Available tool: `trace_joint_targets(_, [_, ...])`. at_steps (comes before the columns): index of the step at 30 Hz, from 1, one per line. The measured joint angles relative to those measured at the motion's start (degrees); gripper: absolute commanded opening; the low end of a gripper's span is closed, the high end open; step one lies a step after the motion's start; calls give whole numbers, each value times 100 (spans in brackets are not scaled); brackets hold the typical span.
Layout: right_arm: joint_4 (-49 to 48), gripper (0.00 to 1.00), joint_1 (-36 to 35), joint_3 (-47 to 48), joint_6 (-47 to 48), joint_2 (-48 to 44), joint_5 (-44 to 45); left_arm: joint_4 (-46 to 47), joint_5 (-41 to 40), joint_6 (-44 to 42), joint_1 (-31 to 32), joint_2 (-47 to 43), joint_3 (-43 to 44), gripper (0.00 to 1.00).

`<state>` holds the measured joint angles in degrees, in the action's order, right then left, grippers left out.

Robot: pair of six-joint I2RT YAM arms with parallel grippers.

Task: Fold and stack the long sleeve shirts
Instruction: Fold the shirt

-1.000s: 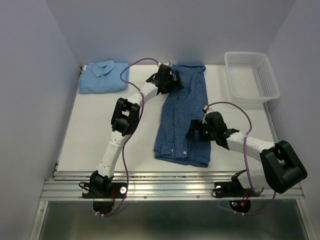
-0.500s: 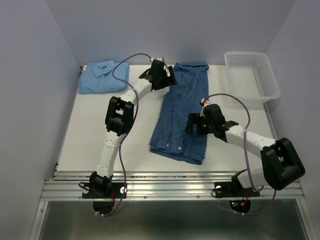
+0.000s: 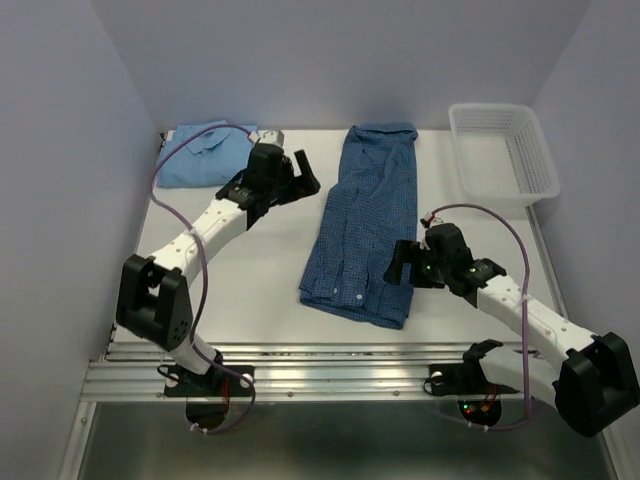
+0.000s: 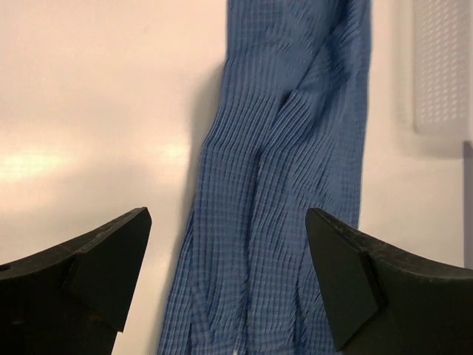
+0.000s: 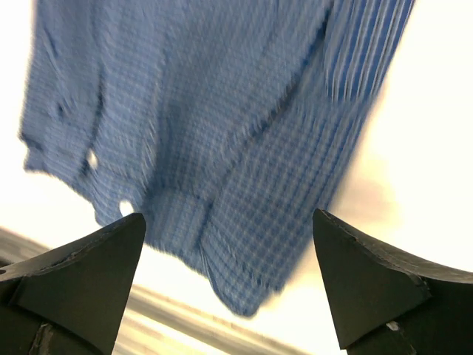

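The dark blue checked shirt (image 3: 365, 225) lies as a long narrow strip down the middle of the table, collar end at the back; it also fills the left wrist view (image 4: 288, 177) and the right wrist view (image 5: 222, 126). Folded flat at the back left corner is the light sky blue shirt (image 3: 200, 158). My left gripper (image 3: 305, 175) hovers open just left of the checked shirt's upper part, nothing between its fingers (image 4: 228, 222). My right gripper (image 3: 398, 265) is open at the shirt's near right edge, above the hem corner (image 5: 229, 222), and holds nothing.
A white mesh basket (image 3: 505, 150) stands at the back right, also seen in the left wrist view (image 4: 440, 66). Metal rails (image 3: 330, 365) run along the table's near edge. Purple walls close in the left, back and right sides.
My left arm has swung left and slightly toward the front, away from the checked shirt's collar end, its elbow now low at the left. The right gripper has drawn slightly nearer. The shirt's near end shifted left earlier.
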<state>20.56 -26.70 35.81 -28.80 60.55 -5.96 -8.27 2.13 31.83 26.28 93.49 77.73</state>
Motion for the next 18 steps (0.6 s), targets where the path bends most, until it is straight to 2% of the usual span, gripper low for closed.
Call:
trace_joint_targets(3, [442, 100, 0, -175, -142, -83, -278, 44, 9, 142, 13, -785, -1377, 99])
trace_joint_targets(6, [800, 100, 0, -374, -334, -192, -614, 28, 127, 343, 81, -1196, -2474, 99])
trace_joint_targets(10, [951, 100, 0, -811, -601, -317, -999, -107, 380, 651, 341, -1464, -3536, 97])
trace_joint_targets(12, [975, 100, 0, -887, -664, -273, -1058, -92, 527, 811, 466, -1486, -3836, 93])
trace_joint_targets(16, [820, 97, 0, -881, -748, -52, -1097, 146, 769, 1056, 564, -1497, -4116, 76])
trace_joint_targets(17, [767, 95, 0, -866, -754, 11, -1097, 245, 815, 1086, 584, -1486, -4151, 72])
trace_joint_targets(18, [721, 87, 0, -844, -761, 103, -1097, 328, 866, 1130, 610, -1451, -4175, 67])
